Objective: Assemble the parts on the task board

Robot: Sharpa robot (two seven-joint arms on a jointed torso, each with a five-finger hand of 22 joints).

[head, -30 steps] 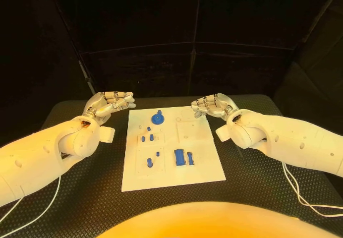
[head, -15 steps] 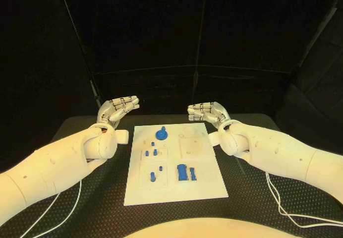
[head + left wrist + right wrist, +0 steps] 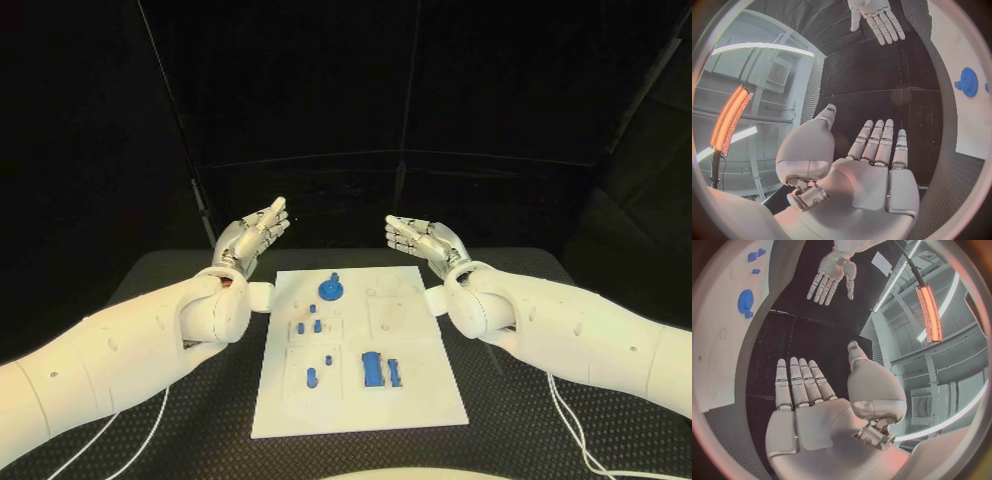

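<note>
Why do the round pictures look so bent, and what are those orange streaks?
Both wrist views are fisheye, so the board edge curves; the orange streaks are room lamps glaring. The head view is undistorted, dark behind the lit board.

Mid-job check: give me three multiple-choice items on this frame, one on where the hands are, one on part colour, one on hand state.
1. Where are both hands?
A. Raised beyond the task board's far end
B. Resting on the board
C. Under the table

2. What colour are the parts?
A. Red
B. Blue
C. Green

3. What state are the hands in?
A. Both holding parts
B. One holding a part
C. Both spread, holding nothing

A: the left hand and right hand flank the far end of the task board.
B: the round part is blue.
C: both wrist views show bare palms.
</note>
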